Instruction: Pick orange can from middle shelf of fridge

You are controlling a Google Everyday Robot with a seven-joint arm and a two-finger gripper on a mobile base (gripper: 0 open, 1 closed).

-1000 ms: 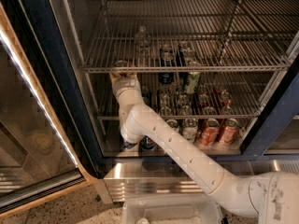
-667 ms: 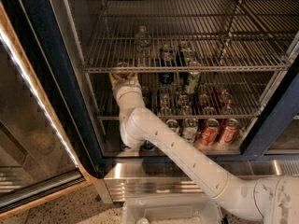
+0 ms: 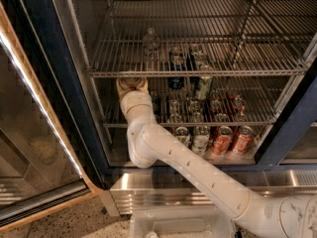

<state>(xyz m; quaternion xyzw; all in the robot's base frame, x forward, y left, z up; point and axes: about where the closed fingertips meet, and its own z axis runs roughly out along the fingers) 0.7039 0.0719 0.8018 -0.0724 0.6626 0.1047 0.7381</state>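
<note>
At 9 o'clock of the drink cans [image 3: 208,133], gripper [image 3: 132,85] is hanging over the middle shelf [image 3: 113,125] inside the fridge [image 3: 53,83]. Orange can [image 3: 132,81] is sitting at the gripper tip; it is clenched.

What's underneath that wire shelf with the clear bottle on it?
The gripper at its front-left, and rows of cans on the lower rack. The arm covers whatever stands behind it.

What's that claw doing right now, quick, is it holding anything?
Gripper: holding a can. It sits at the front rail of a shelf in the fridge, on the left.
</note>
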